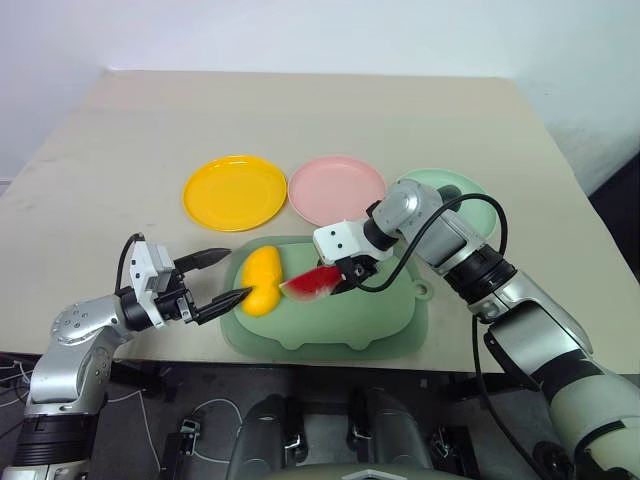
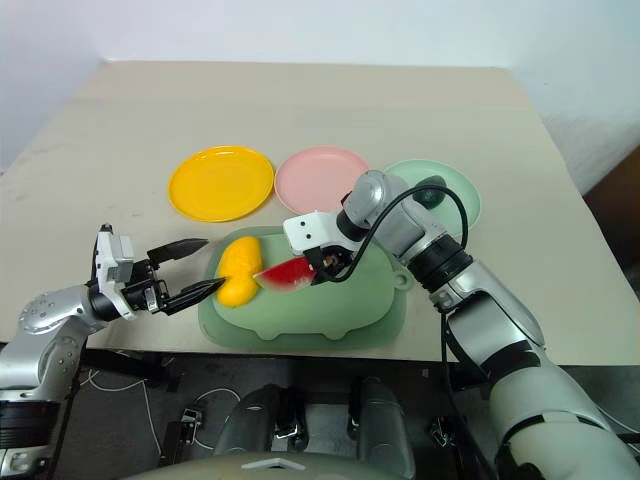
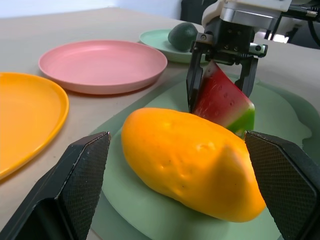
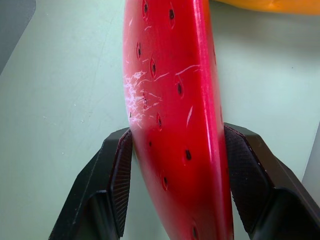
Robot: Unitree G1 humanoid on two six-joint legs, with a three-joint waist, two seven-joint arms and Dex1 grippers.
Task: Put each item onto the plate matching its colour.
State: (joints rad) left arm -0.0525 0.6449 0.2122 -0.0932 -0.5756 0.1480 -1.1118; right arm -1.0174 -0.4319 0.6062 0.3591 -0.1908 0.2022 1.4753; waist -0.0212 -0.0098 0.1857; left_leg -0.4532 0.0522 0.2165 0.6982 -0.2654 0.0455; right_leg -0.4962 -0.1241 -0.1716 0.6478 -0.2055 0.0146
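A yellow mango (image 1: 262, 280) lies on the left part of a large green pig-shaped mat (image 1: 340, 330). Beside it stands a red watermelon wedge (image 1: 310, 284) with green rind, and my right gripper (image 1: 337, 279) is shut on it from above, a pad pressed to each red face (image 4: 122, 170). The dark green avocado (image 2: 430, 195) rests on the light green plate (image 2: 460, 205). The yellow plate (image 1: 235, 192) and pink plate (image 1: 336, 188) lie bare behind the mat. My left gripper (image 1: 238, 274) is open at the mat's left edge, its fingertips at the mango's end.
The three plates sit in a row across the middle of the beige table (image 1: 300, 110), which stretches away behind them. The mat reaches almost to the table's near edge. My right arm's black cable (image 1: 440, 215) loops over the light green plate.
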